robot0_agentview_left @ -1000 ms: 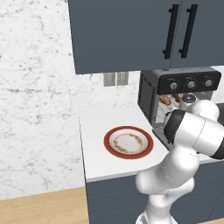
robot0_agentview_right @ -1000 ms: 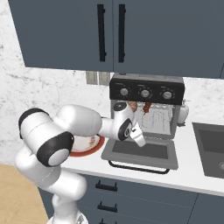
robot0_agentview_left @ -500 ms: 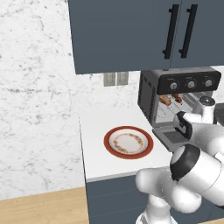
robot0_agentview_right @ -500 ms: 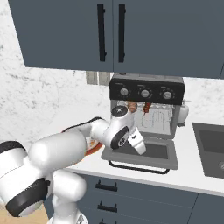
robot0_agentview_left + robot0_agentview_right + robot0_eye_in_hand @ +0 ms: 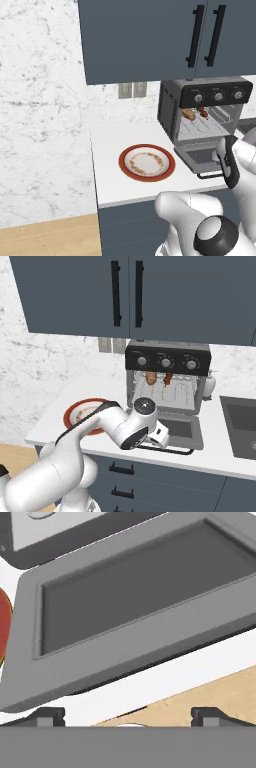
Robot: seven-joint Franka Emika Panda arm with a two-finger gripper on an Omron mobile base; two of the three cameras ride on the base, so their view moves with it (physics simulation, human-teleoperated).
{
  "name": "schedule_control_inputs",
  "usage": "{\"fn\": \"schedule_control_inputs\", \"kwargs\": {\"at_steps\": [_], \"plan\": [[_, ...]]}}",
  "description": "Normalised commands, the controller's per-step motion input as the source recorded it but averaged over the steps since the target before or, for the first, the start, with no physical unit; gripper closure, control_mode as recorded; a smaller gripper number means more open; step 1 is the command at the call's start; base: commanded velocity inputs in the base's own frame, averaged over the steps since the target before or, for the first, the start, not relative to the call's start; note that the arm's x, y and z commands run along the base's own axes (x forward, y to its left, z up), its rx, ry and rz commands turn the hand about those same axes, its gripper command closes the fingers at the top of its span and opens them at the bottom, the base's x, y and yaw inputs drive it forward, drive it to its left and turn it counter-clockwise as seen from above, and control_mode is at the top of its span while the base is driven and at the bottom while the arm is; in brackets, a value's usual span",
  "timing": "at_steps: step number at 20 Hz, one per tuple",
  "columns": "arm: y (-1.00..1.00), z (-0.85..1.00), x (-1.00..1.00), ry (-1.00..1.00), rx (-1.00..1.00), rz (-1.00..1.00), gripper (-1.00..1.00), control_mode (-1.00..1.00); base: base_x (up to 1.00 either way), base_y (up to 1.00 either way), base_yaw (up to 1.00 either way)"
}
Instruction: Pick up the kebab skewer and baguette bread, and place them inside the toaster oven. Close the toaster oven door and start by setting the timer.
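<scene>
Jaws: spread wide, nothing held, over the lowered dark-framed glass toaster oven door.
Oven: boxy dark grey toaster oven seen on the white table.
Food: golden-brown baguette bread and red-brown kebab skewer seen inside, side by side on the rack.
Plate: red-rimmed round plate left of the oven.

A: How much of the toaster oven door shows in the hand view?

B: Its right end runs off the frame. The plate is only a red sliver at the left edge.

A: And inside the oven?

B: The kebab skewer and baguette bread are out of this view; probably resting on the rack.
</scene>
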Motion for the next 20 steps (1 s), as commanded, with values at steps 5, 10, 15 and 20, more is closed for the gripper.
{"fn": "schedule_control_inputs", "kwargs": {"at_steps": [5, 10, 15, 20], "plan": [[0.1, -0.02, -0.03, 0.31, -0.04, 0.38, -1.0, -1.0, 0.0, 0.0, 0.0], [0.03, -0.33, 0.13, 0.28, -0.1, 0.23, -1.0, -1.0, 0.0, 0.0, 0.0], [0.02, -0.5, -0.04, 0.05, -0.1, 0.07, -1.0, -1.0, 0.0, 0.0, 0.0], [0.0, -0.42, -0.32, -0.01, -0.03, 0.0, -1.0, -1.0, 0.0, 0.0, 0.0]]}}
